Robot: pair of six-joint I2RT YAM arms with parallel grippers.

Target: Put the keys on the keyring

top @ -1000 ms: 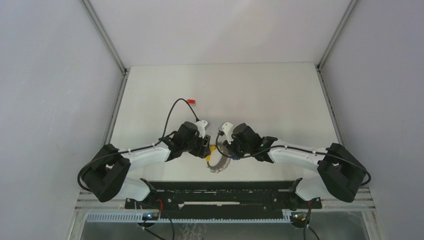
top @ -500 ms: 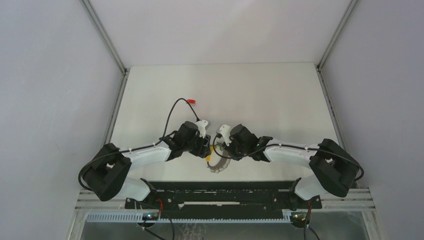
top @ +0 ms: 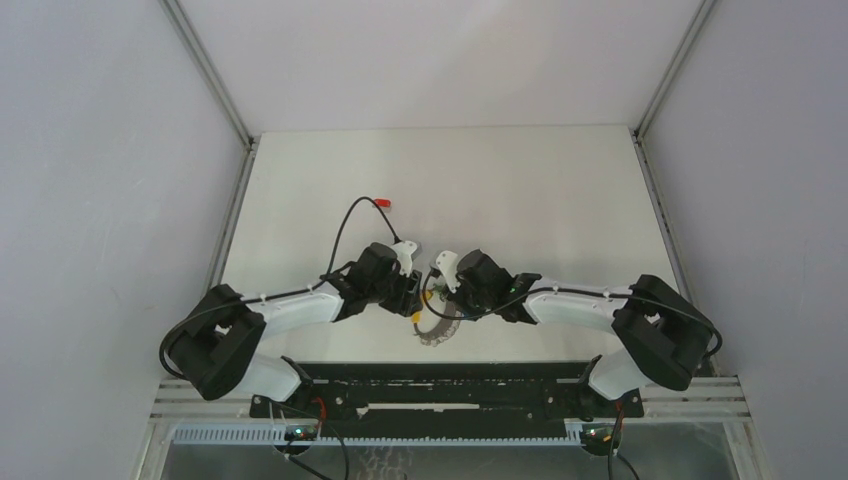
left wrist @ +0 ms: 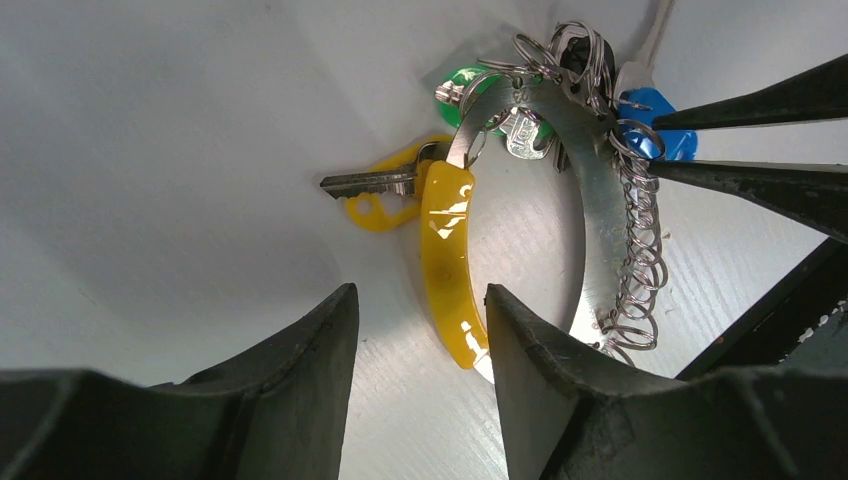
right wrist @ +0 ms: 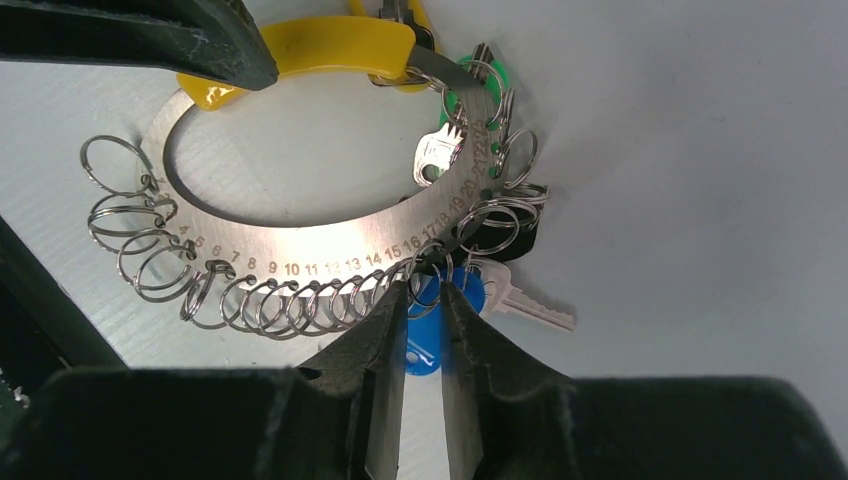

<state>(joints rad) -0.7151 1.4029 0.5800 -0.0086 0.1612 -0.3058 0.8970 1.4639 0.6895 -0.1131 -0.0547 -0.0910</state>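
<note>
The keyring [left wrist: 592,215] [top: 437,328] is a flat steel hoop with a yellow grip [left wrist: 447,250] and a row of small split rings [right wrist: 300,295]. It lies between both grippers. A yellow key [left wrist: 378,186], a green key [left wrist: 458,80] and a blue key [right wrist: 425,345] hang on it. My right gripper [right wrist: 424,290] is nearly closed around the split ring over the blue key's head. My left gripper [left wrist: 420,295] stands open, its right finger [left wrist: 530,360] against the yellow grip's end. A red key [top: 381,203] lies apart, farther back on the table.
A black cable [top: 345,225] loops from the left arm toward the red key. The white table [top: 540,190] is walled by grey panels left and right. A black rail [top: 440,385] runs along the near edge.
My right arm has come down onto the keyring and its jaws have narrowed around the split ring by the blue key. The left gripper has hardly moved.
</note>
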